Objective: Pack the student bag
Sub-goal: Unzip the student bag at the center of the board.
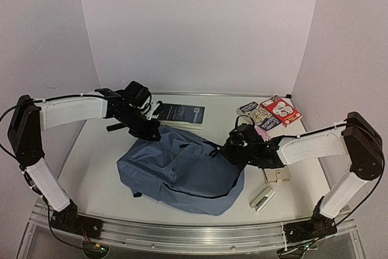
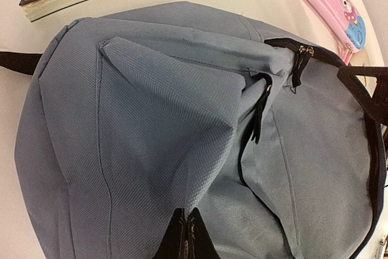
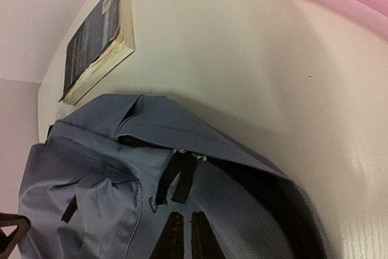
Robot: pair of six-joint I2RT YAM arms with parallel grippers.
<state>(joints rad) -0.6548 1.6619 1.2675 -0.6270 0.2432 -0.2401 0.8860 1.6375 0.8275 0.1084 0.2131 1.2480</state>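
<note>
The student bag (image 1: 182,171), a dusty-blue backpack, lies flat mid-table. It fills the left wrist view (image 2: 151,125) and the lower part of the right wrist view (image 3: 121,198). My left gripper (image 1: 151,131) is at the bag's far left edge, shut on a raised fold of its fabric (image 2: 186,235). My right gripper (image 1: 231,150) is at the bag's right upper edge. Its fingers (image 3: 182,235) are almost together on the blue fabric just below two black zipper pulls (image 3: 176,177). The main zip gapes dark to their right.
A dark book (image 1: 182,113) lies behind the bag. Two books (image 1: 257,115) (image 1: 280,110) lie at the back right, with a pink pencil case (image 1: 257,130) beside them. A beige item (image 1: 276,174) and a small white item (image 1: 262,199) lie right of the bag.
</note>
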